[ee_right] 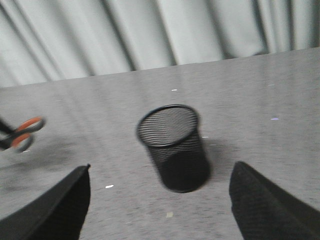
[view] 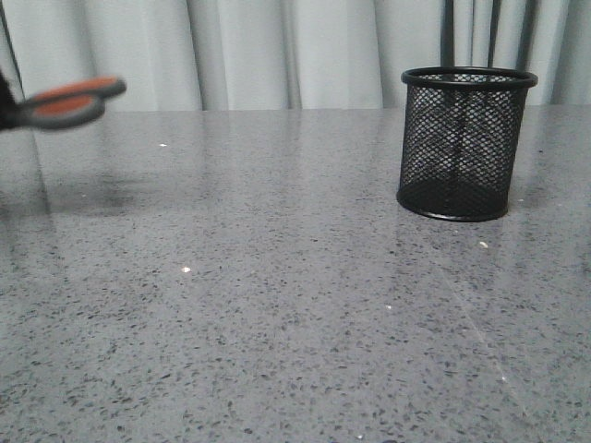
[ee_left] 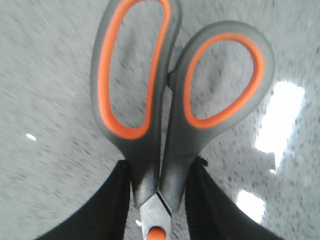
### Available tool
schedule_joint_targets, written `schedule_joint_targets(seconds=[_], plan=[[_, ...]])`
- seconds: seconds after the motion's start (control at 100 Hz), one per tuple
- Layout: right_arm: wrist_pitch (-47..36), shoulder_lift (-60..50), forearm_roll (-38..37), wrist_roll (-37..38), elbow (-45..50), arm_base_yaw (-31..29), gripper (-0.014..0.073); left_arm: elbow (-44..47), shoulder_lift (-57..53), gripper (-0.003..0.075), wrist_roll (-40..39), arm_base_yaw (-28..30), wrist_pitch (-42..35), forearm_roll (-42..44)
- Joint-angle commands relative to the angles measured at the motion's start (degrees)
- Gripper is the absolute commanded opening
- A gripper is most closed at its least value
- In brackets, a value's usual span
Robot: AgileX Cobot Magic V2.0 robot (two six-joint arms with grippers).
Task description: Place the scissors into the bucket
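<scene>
The scissors [ee_left: 165, 125] have dark grey handles lined orange. My left gripper [ee_left: 161, 175] is shut on them near the pivot, handles pointing away from the wrist. In the front view their handles [view: 69, 101] hang in the air at the far left edge; the blades are out of frame there, but the gripper's fingertips show. The bucket [view: 464, 143], a black wire-mesh cup, stands upright and empty on the table at the right. My right gripper [ee_right: 160, 172] is open and empty, above the table, with the bucket [ee_right: 172, 147] ahead of it. The scissors [ee_right: 22, 134] show far off to one side.
The grey speckled table [view: 277, 305] runs across the whole view. Pale curtains [view: 277, 46] hang behind its far edge. A few small white specks [view: 186, 269] lie on the table.
</scene>
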Motion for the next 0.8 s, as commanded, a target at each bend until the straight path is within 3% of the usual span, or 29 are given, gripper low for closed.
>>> schedule_joint_targets(seconds=[0.0,0.12,0.26,0.41,0.79], plan=[[-4.7,2.4,12.8,-11.2,-2.0,0.2,0.052,-3.8,-4.0,0.0042,-0.5,-2.8,-3.5,-3.2],[-4.0,5.3,32.5,-24.8,-2.0,0.2,0.052,-7.8,-5.4,0.0042,-0.5,-7.9,-4.8,-3.2],[-2.9,8.4,44.3,-32.7,-2.3,0.2,0.052,-12.6,-5.7,0.0042,-0.5,-15.1,-4.9,-3.0],[2.0,12.5,50.5,-40.9,-5.8,0.2,0.052,-15.3,-5.7,0.0042,-0.5,-22.5,-6.8,-2.3],[7.7,24.9,51.4,-41.2,-15.5,0.2,0.0521,-15.5,-5.7,0.0042,-0.5,-33.5,-12.0,-0.7]])
